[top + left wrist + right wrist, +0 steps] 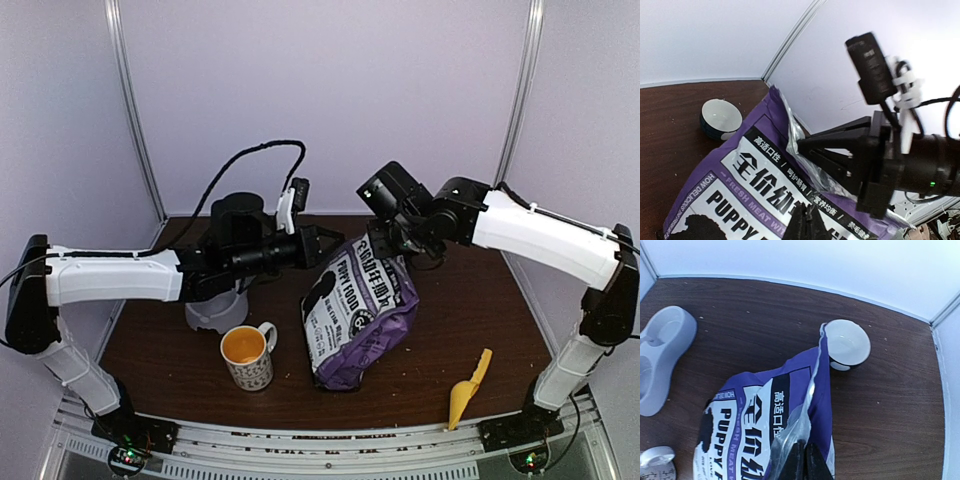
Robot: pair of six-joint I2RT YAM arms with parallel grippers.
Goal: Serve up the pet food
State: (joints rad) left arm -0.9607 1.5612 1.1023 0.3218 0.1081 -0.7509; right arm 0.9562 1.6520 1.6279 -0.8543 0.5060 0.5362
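The purple "PUPPY FOOD" bag [360,310] stands leaning in the middle of the table, its top edge lifted. My right gripper [388,238] is shut on the bag's silver-lined top lip [799,432]. My left gripper [320,245] is at the opposite side of the top. Its fingers [807,225] are pressed together on the bag's front panel [747,172]. The right gripper also shows in the left wrist view [837,160], pinching the silver lip. No kibble is visible; the bag's inside is hidden.
An orange-lined patterned mug [247,355] stands front left of the bag. A grey double feeder [212,312] lies under my left arm. A dark bowl with a white inside [846,345] sits behind the bag. A yellow scoop [468,388] lies front right.
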